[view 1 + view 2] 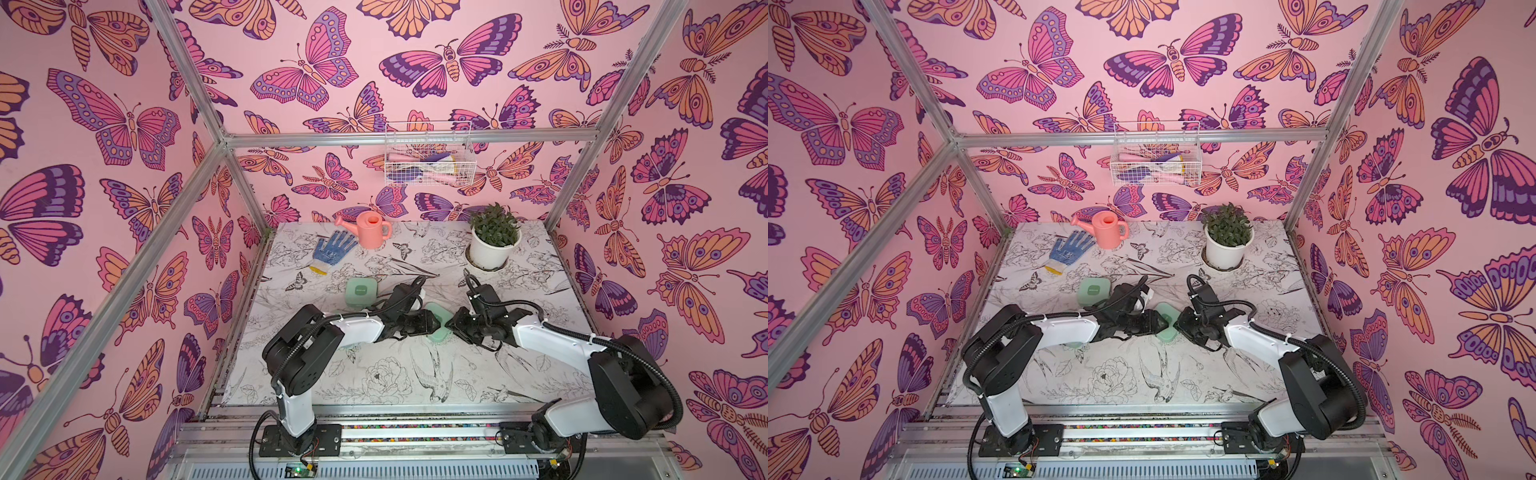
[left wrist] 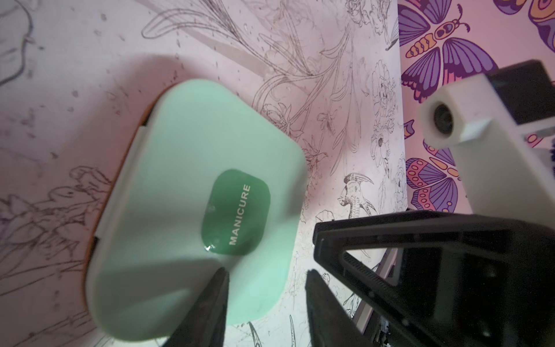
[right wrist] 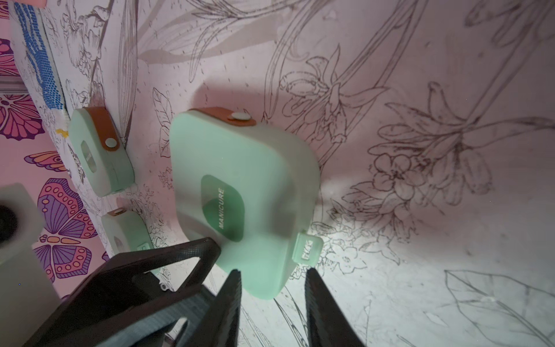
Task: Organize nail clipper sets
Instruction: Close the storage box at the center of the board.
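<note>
Pink butterfly walls (image 1: 104, 124) enclose the white flower-sketched surface (image 1: 395, 374). At 8 o'clock from centre, a half-hidden mint-green rounded-square plastic case (image 3: 127, 229) lies under the left arm (image 1: 357, 328). The closed central mint-green case (image 3: 237, 162), labelled MANICURE, sits between the left end effector (image 2: 266, 279) at its 9 o'clock and the right end effector (image 3: 272, 273) at its 3 o'clock. Both are partly open, a case corner between their fingers (image 3: 228, 300), contact unclear. Another mint-green case (image 1: 360, 291) lies at 10 o'clock. Beyond, near 11 o'clock, lie a blue dotted glove (image 1: 332, 249) and a coral watering can (image 1: 372, 229).
</note>
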`<state>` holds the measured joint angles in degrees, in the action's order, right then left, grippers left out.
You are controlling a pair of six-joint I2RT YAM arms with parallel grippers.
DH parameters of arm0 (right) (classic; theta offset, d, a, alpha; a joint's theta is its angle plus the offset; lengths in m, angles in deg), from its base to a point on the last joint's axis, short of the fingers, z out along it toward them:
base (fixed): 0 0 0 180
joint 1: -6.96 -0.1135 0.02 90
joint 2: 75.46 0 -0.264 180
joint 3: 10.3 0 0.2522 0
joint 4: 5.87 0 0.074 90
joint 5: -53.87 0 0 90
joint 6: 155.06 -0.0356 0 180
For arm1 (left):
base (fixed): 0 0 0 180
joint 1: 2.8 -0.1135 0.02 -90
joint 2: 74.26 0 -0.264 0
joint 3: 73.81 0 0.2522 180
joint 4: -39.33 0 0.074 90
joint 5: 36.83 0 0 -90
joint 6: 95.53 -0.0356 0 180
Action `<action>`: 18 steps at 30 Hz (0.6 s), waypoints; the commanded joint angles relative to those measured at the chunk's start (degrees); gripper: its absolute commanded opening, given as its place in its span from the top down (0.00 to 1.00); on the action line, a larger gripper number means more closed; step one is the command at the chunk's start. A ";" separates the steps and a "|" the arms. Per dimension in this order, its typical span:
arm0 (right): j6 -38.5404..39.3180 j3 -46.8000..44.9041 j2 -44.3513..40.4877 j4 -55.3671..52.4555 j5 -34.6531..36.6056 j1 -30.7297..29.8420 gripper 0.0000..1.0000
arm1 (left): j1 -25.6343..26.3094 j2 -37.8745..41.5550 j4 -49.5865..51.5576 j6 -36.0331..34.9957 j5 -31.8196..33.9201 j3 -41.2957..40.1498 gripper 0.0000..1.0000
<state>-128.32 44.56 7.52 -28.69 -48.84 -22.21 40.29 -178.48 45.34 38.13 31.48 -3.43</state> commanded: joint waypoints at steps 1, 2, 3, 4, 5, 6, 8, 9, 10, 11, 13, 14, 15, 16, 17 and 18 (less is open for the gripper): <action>-1.69 -1.15 0.87 0.93 0.54 0.34 0.63 | -0.11 1.87 12.67 -4.33 6.43 2.31 0.35; -1.63 -1.13 0.66 0.60 0.71 0.38 0.63 | -0.07 2.53 15.66 -5.93 7.82 4.30 0.30; -1.32 -1.16 0.45 0.18 0.89 0.35 0.63 | -0.20 2.94 18.79 -7.49 9.23 6.61 0.27; -1.11 -1.16 0.22 -0.32 0.98 0.34 0.63 | -0.24 2.97 21.33 -8.87 10.16 8.73 0.26; -0.82 -1.18 -0.13 -0.86 1.15 0.38 0.63 | -0.50 2.74 24.22 -10.58 10.98 11.20 0.26; -0.55 -1.16 -0.50 -1.38 1.28 0.34 0.63 | -0.99 2.27 26.00 -12.15 10.98 13.13 0.26; -0.18 -1.41 -1.25 -2.32 1.55 0.34 0.63 | -2.44 0.41 28.00 -14.28 8.85 15.78 0.30; 0.05 -1.58 -1.70 -2.65 1.59 0.41 0.63 | -3.41 -0.89 28.48 -15.19 6.95 16.67 0.32; 0.15 -1.79 -2.13 -2.86 1.55 0.54 0.63 | -4.21 -2.01 28.57 -15.89 5.43 16.93 0.33; 0.24 -2.02 -2.58 -3.18 1.55 0.56 0.63 | -4.92 -3.22 28.64 -16.79 3.91 17.16 0.35; 0.48 -2.41 -3.38 -3.70 1.48 0.90 0.63 | -5.56 -4.99 28.65 -18.76 1.36 17.20 0.35; 0.56 -2.58 -3.67 -3.98 1.31 1.16 0.63 | -5.65 -5.72 28.62 -20.13 0.40 17.36 0.35; 0.68 -2.68 -3.87 -4.11 1.23 1.33 0.63 | -5.58 -6.20 28.66 -21.25 -0.34 17.43 0.35; 0.77 -2.69 -4.18 -4.34 1.07 1.55 0.63 | -5.61 -6.78 28.74 -22.37 -1.39 17.64 0.35; 0.85 -2.65 -4.31 -4.53 0.98 1.65 0.63 | -5.56 -7.40 29.04 -23.49 -2.23 18.05 0.35; 1.01 -2.56 -4.39 -4.66 0.89 1.77 0.63 | -5.56 -8.07 29.75 -24.38 -2.77 18.59 0.34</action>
<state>-127.80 42.12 4.24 -31.40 -48.62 -21.03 34.28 -185.02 70.98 19.05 33.03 14.41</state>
